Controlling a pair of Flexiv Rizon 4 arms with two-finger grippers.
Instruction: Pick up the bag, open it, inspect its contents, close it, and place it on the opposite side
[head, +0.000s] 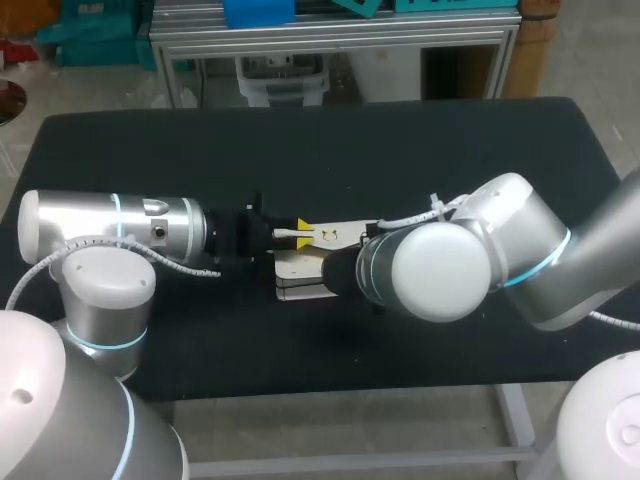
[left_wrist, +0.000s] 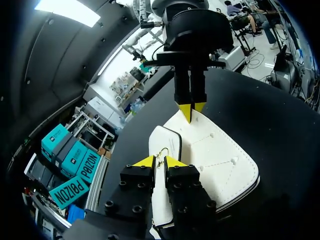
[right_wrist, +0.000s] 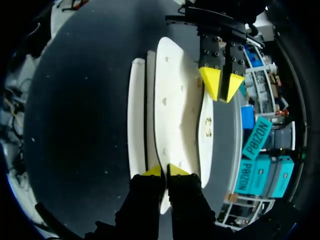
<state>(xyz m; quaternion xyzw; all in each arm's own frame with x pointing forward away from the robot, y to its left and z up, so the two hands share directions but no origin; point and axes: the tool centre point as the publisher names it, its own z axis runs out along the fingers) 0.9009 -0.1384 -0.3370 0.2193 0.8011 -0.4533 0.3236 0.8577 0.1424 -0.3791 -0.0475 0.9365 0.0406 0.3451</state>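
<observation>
Bag (left_wrist: 215, 155) lying flat near the middle of the black table (head: 330, 140), between the two arms. It is white, with dark piping along its rounded edges, lines of stitching and small studs across the broad top face, and a small gold clasp (left_wrist: 162, 151) near one end. From the right wrist it shows as several white layers side by side, the outer one a narrower strip that carries the clasp.

The left gripper (left_wrist: 160, 161) comes in low from the left side. Its fingers stand only a narrow gap apart, with the upright white edge of the bag running between them and touching both; the clasp sits just ahead of the yellow tips.

The right gripper (right_wrist: 165, 171) meets the bag from the opposite end. Its fingers are drawn almost together, pinching a thin white edge of the bag between the tips. From the left wrist the same fingers show as a closed yellow point pressed onto the bag's far rim. In the head view the right arm's bulk covers that end of the bag.
</observation>
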